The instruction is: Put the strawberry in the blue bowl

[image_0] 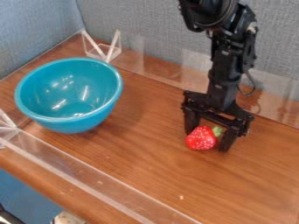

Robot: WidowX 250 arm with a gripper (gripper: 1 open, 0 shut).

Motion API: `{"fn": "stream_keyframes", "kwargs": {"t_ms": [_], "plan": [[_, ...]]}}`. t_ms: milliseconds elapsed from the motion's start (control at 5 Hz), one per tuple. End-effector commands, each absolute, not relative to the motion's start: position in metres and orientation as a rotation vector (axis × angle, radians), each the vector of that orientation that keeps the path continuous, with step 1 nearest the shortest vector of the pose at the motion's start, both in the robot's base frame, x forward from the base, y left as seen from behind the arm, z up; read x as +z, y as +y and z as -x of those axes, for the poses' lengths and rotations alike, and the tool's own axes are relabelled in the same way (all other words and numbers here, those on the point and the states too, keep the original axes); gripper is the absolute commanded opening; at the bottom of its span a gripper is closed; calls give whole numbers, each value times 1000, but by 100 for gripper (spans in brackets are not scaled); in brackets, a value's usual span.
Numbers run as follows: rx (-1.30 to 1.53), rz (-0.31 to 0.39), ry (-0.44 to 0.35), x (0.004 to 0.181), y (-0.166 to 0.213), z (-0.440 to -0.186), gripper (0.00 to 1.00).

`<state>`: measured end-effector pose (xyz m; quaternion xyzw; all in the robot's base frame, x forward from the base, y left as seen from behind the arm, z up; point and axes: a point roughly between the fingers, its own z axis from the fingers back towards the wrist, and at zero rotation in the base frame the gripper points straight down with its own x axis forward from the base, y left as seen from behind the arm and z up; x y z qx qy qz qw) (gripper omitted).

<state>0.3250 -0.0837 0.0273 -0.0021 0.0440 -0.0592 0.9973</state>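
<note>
The pincer (pixel 214 133) points down with jaws spread wide — straddling the strawberry (pixel 204 138), gripping nothing, right of the bench's (pixel 128 144) middle. The blue bowl (pixel 69 94) sits by the left edge — well apart.

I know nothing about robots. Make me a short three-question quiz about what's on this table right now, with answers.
1. True or false: the strawberry already lies inside the bowl.
2. Where do the fingers of the end effector stand?
A. over the bowl
B. either side of the strawberry
C. high above the table
3. Fill in: the end effector's jaws are ____ (open/shut).

Key
1. False: it lies on the wooden table, well to the right of the bowl as the camera sees it.
2. B: the end effector points down with the strawberry between its fingers.
3. Open: the jaws have not closed on the fruit yet.
</note>
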Motion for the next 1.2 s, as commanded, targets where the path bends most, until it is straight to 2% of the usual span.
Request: {"fn": "stream_keyframes", "kwargs": {"t_ms": [0, 200, 400, 800, 1000], "plan": [[-128, 10, 47, 34, -89, -331, 0], [-144, 11, 31, 48, -91, -325, 0], [-163, 13, 25, 54, -96, -323, 0], [-206, 18, -13, 79, -104, -322, 0], [-221, 21, -27, 86, -104, -324, 0]]}}
